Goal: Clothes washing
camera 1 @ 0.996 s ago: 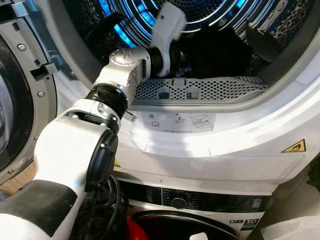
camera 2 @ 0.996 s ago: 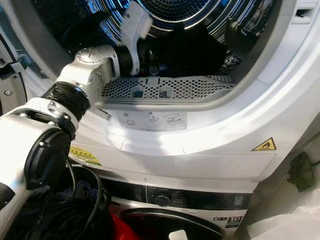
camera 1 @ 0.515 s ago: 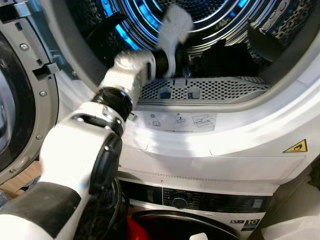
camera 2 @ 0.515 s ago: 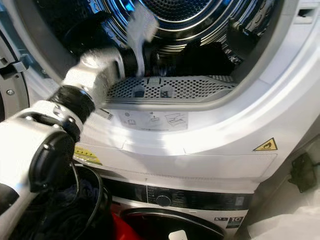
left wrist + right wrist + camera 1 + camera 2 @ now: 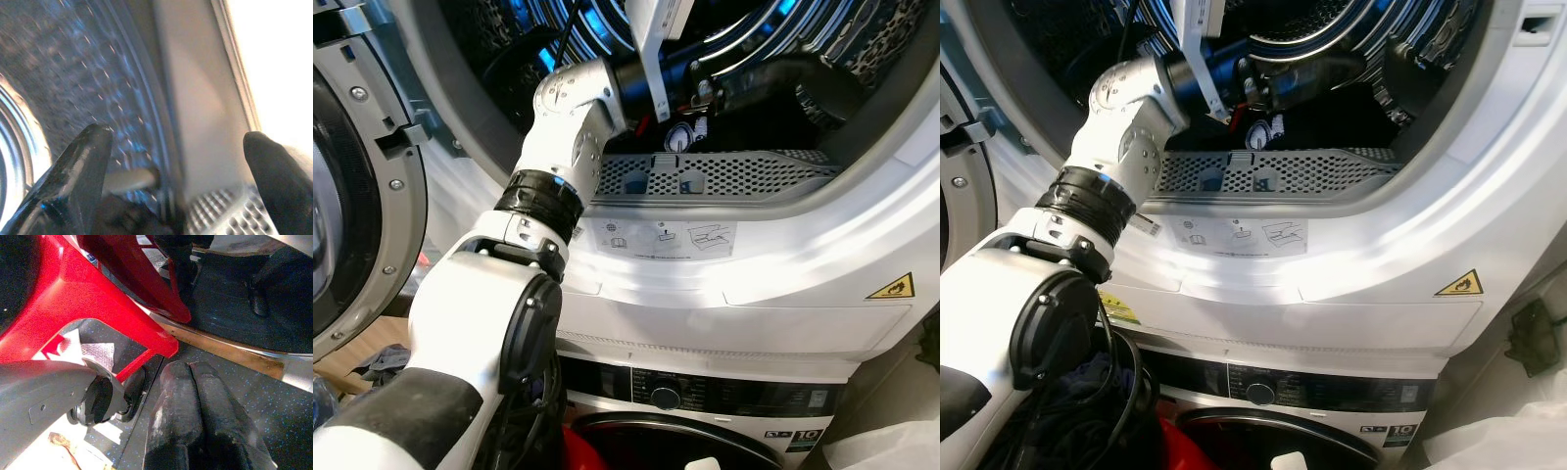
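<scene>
Dark clothes (image 5: 759, 113) lie low inside the drum (image 5: 724, 29) of the upper machine, just behind the perforated grey lint-filter panel (image 5: 705, 176) at the door opening. We see the left arm (image 5: 558, 166) reaching up through the opening, wrist inside the drum, above the clothes. In the left wrist view the left gripper (image 5: 176, 161) has its two black fingers (image 5: 80, 169) spread wide apart, nothing between them; beyond them we see the blue-lit perforated drum wall (image 5: 58, 63) and the pale door seal (image 5: 200, 98). We can't tell if the fingers touch the clothes.

The open door (image 5: 352, 176) hangs at the robot's left. Under the opening: an instruction sticker (image 5: 661, 238) and a yellow warning triangle (image 5: 889, 287) on the white front. Below sits a second machine with a control knob (image 5: 665, 397); something red (image 5: 578, 450) shows in front of it.

In the right wrist view the right gripper (image 5: 200, 421) points down, fingers pressed together, holding nothing, above a dark speckled floor (image 5: 274, 416), next to a red plastic stool (image 5: 73, 293) and a black wheel (image 5: 105, 399).
</scene>
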`<state>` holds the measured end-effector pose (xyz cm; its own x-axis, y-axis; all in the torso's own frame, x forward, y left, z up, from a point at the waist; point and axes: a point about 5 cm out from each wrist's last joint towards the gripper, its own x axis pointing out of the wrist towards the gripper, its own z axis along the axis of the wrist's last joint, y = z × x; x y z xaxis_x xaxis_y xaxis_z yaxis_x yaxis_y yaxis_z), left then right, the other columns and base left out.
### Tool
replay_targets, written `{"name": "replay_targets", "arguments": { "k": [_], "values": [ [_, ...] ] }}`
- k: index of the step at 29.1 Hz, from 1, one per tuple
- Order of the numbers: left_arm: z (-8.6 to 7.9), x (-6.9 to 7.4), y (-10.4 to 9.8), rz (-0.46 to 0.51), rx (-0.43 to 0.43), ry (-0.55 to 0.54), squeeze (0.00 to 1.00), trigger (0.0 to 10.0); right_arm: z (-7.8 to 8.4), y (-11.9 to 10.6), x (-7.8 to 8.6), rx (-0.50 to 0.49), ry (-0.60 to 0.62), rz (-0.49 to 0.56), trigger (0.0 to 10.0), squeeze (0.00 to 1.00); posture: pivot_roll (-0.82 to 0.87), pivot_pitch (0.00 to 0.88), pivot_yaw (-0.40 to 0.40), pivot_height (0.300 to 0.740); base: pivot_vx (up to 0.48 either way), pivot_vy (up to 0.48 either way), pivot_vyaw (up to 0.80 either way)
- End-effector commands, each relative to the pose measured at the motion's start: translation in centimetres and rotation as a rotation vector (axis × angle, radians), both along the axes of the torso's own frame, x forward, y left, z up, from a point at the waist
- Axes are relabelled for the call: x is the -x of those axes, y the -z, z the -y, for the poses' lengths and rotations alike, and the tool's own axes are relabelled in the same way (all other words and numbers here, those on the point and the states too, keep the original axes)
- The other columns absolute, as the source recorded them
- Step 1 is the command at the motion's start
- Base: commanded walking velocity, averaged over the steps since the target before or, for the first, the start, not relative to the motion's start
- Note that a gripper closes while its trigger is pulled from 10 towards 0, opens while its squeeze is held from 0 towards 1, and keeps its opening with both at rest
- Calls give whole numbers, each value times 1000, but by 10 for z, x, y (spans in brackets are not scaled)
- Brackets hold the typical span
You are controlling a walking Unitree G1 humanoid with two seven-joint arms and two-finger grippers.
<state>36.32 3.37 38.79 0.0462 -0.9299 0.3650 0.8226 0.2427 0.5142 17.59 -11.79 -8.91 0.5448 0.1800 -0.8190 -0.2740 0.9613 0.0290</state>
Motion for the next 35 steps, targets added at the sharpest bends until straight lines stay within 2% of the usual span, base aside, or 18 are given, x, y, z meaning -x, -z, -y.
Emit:
{"name": "replay_targets", "arguments": {
  "k": [1,3,5,6,7,10,11,13,16,19,24,29,30,35],
  "values": [
    [-7,4,-5,37,-29,20,0,10000,-7,1,4,-22,4,-13,10000,0,88,0,131,740,0,0,0],
    [-7,9,-2,86,-30,23,0,10000,-6,2,4,-23,7,-14,10000,0,84,0,134,740,0,0,0],
    [-6,11,-4,145,19,-45,0,10000,-7,2,5,-25,11,-14,10000,0,77,0,137,740,0,0,0],
    [-6,15,1,246,-3,-108,0,10000,-7,2,5,-25,14,-14,10000,0,77,0,137,740,0,0,0],
    [-6,15,1,246,-3,-108,0,10000,-7,2,5,-25,14,-14,10000,0,77,0,137,740,0,0,0],
    [-9,33,2,388,44,-133,0,10000,-7,2,5,-26,17,-14,10000,0,69,0,143,740,0,0,0],
    [-10,35,3,393,45,-129,0,10000,-7,2,6,-27,19,-14,10000,0,69,0,143,740,0,0,0],
    [-11,48,8,370,48,-73,0,10000,-8,2,6,-27,20,-14,10000,0,67,0,143,740,0,0,0],
    [-11,53,11,361,34,-48,0,10000,-8,2,6,-26,20,-13,10000,0,68,0,142,740,0,0,0],
    [-12,71,16,352,27,18,0,10000,-8,2,7,-25,17,-11,10000,0,73,0,141,740,0,0,0],
    [-23,84,8,317,19,54,0,10000,-7,2,7,-23,11,-10,10000,0,74,0,139,740,0,0,0],
    [-44,90,10,145,-26,104,0,10000,-7,2,6,-22,8,-10,10000,0,79,0,137,740,0,0,0],
    [-48,95,18,77,-93,144,0,10000,-7,2,6,-23,7,-10,10000,0,85,0,133,740,0,0,0],
    [-54,106,47,-59,-244,212,0,10000,-7,2,6,-22,-1,-9,10000,0,94,0,131,740,0,0,0]
  ]
}}
